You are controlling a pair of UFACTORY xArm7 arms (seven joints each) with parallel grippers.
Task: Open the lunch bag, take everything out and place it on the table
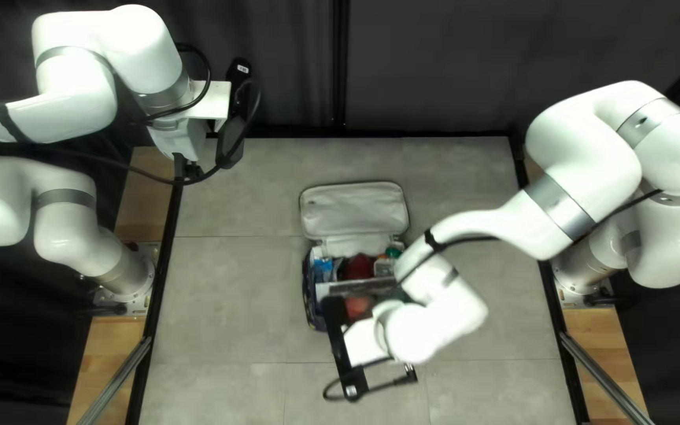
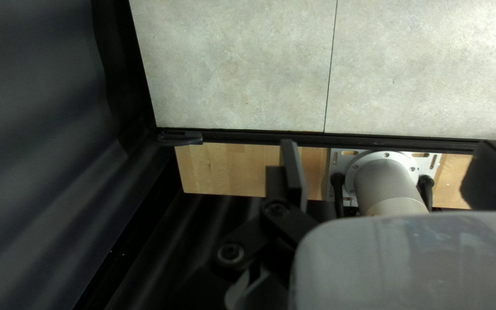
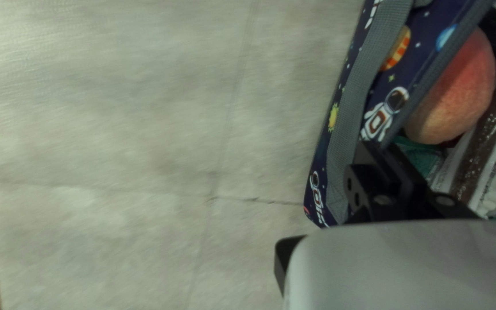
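Even, diffuse overhead light on the grey table [image 1: 239, 283]; shadows faint. Dark curtain [image 1: 434, 59] unlit. Right wrist view: table streaked with motion blur, lunch bag [image 3: 360, 107] soft. Left wrist view: curtain side dim.

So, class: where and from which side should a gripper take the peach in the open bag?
Probably from above, through the open top of the bag, whose walls block the sides. Grip the peach across its round middle, one finger along the wall, the other beside the flat packet next to it.

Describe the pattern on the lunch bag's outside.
The lunch bag is navy with astronauts, planets and stars; clearest in the right wrist view.
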